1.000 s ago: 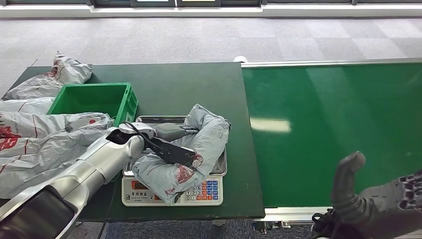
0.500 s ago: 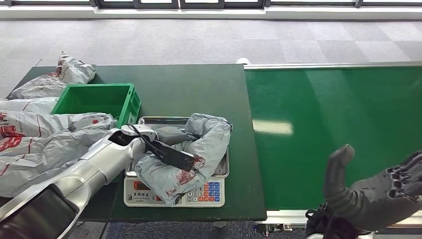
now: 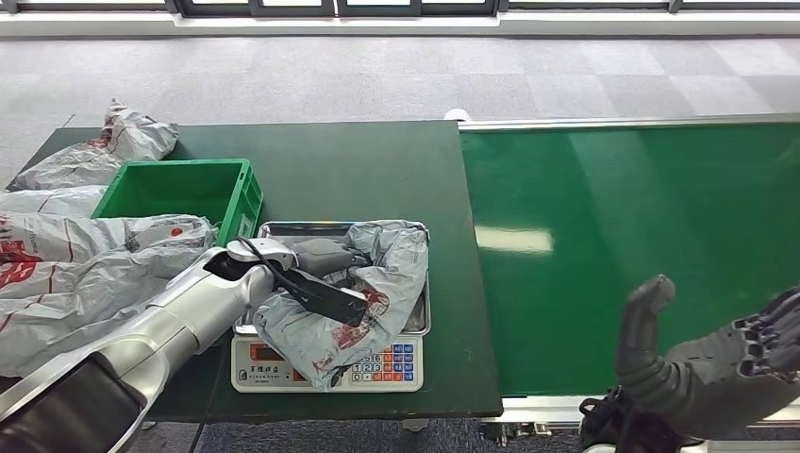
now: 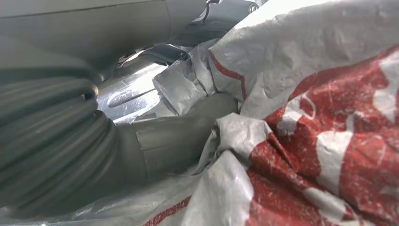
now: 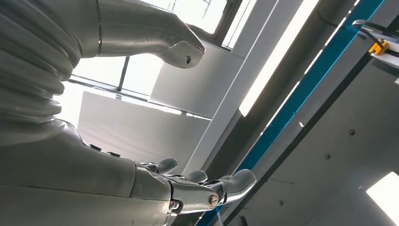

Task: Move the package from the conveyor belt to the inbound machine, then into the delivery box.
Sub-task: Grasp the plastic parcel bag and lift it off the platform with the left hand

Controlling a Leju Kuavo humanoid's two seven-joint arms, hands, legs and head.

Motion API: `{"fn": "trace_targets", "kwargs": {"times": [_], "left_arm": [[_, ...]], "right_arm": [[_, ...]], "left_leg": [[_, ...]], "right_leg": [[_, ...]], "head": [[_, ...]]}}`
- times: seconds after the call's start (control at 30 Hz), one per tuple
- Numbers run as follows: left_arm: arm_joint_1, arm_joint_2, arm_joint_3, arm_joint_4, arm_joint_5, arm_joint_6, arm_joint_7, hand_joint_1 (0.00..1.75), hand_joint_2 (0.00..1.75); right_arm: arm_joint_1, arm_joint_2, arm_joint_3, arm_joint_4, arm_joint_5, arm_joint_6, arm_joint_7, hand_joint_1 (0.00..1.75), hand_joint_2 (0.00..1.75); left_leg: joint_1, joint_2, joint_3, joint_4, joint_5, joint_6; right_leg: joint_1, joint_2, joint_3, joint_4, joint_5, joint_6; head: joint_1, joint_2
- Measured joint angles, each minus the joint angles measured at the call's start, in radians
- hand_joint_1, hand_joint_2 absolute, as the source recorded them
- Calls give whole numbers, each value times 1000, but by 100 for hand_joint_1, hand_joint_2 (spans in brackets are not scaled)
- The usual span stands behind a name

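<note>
Package (image 3: 363,293) on scale (image 3: 330,363) near worktop front edge, left robot hand (image 3: 325,269) gripping it; loose film may slip. Right robot hand (image 3: 703,363) open.

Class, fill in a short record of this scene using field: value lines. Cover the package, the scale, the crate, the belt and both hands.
package: grey bag with red print, lying on the scale
scale: steel tray with keypad, on the dark green table
left hand: grips the package
right hand: holds nothing, fingers apart, at the belt's near edge
green crate: beside the scale, interior looks empty
conveyor belt: bare
other bags: pile beside the crate
</note>
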Motion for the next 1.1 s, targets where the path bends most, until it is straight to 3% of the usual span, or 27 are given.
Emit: {"fn": "trace_targets", "kwargs": {"times": [0.23, 0.4, 0.67, 0.73, 0.83, 0.97, 1.1], "left_arm": [[5, 6, 0, -7, -1, 5, 1, 175, 175], [18, 19, -2, -30, -5, 61, 12, 175, 175], [69, 103, 33, -177, 1, 164, 86, 175, 175], [91, 129, 51, -222, 8, 236, 99, 175, 175], [139, 198, 127, -376, 17, 329, 151, 175, 175], [165, 288, 285, -603, -10, 344, 189, 175, 175], [165, 345, 400, -739, -22, 361, 199, 175, 175]], "right_arm": [[0, -3, 0, 0, -2, 0, 5, 0, 175], [0, -15, 1, 0, -22, 0, 10, 0, 175], [23, -39, 1, -16, -39, 0, 8, 0, 175], [31, -41, 0, -20, -41, 0, 3, 0, 175], [65, -43, -3, -38, -55, 0, -20, 0, 175], [113, -46, -16, -67, -87, 0, -64, 0, 175], [142, -46, -27, -87, -94, 0, -84, 0, 175]], "left_leg": [[0, 0, 1, 0, 0, -1], [0, 1, 2, 0, -1, -1], [0, 6, 6, 0, 0, -3], [0, 6, 6, 0, 2, -4], [2, 7, -2, 0, 3, -5], [2, 6, -11, 0, 5, -5], [2, 6, -13, 0, 5, -5]], "right_leg": [[0, 1, 1, 0, 0, 0], [0, 1, 1, 0, -1, -1], [0, 6, -3, 1, 1, -2], [0, 6, -7, 1, 3, -3], [1, 7, -15, 2, 5, -4], [1, 7, -24, 2, 6, -5], [1, 7, -26, 2, 6, -5]], "head": [[0, 0], [0, 0], [0, 0], [0, 0], [0, 0], [0, 0], [0, 0]]}}
